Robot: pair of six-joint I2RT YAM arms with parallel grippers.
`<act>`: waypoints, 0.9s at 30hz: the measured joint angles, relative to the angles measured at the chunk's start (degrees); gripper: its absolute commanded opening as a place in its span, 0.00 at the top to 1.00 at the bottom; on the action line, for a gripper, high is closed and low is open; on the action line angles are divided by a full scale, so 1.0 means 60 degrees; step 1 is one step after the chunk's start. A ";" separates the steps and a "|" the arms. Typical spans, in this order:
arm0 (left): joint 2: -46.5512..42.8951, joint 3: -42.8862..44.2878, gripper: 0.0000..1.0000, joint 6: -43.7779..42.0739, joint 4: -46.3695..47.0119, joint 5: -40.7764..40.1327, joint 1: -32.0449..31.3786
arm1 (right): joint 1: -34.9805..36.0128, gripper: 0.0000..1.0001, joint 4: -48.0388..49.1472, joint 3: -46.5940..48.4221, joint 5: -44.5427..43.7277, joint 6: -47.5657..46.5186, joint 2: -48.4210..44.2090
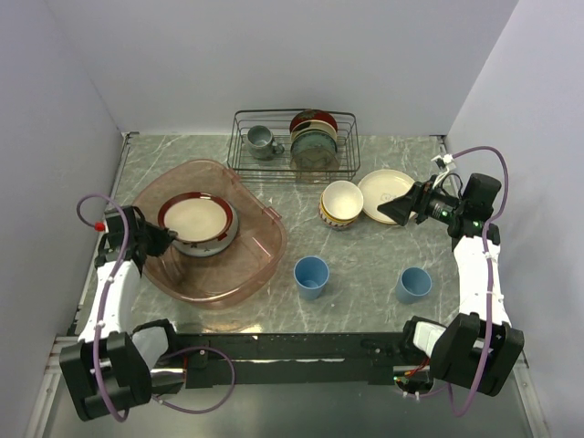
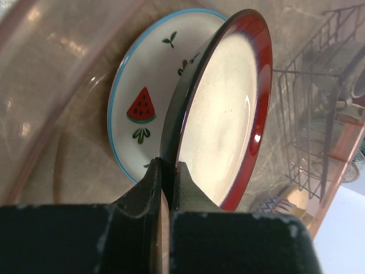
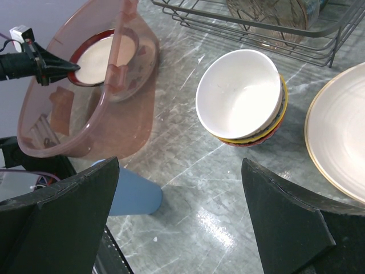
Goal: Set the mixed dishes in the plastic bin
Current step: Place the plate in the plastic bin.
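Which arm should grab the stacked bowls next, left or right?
Right. The right fingers are open, hold nothing, and are held high above the table, short of the stacked bowls. The left fingers are shut on the red-rimmed plate inside the bin, on the far side of the table from the bowls.

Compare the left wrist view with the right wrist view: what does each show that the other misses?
Left wrist only: the blue-rimmed fruit-print plate. Right wrist only: a cream plate, a light-blue cup. Both: the left claw shut on the red-rimmed plate, the plastic bin, the wire rack, the cream bowl nested in a patterned bowl.
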State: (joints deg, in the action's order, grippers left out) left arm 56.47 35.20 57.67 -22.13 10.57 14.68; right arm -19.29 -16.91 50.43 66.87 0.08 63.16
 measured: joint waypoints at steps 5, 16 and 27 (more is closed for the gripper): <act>0.0637 0.0379 0.99 -0.0229 0.0055 -0.0018 0.0022 | 0.0000 0.05 -0.0033 0.0000 -0.0004 -0.0004 0.0000; 0.1716 0.0925 0.98 -0.0674 0.0455 -0.0018 -0.0146 | 0.0000 0.04 -0.0055 0.0000 -0.0007 -0.0007 0.0000; 0.2535 0.1395 0.86 -0.0969 0.0754 -0.0324 -0.0696 | 0.0000 0.04 -0.0124 0.0000 -0.0004 -0.0033 0.0000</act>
State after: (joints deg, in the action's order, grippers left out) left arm 71.68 43.57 51.86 -17.61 8.62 10.50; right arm -19.29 -17.65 50.43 66.85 -0.12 63.16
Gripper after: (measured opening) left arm 0.133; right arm 0.957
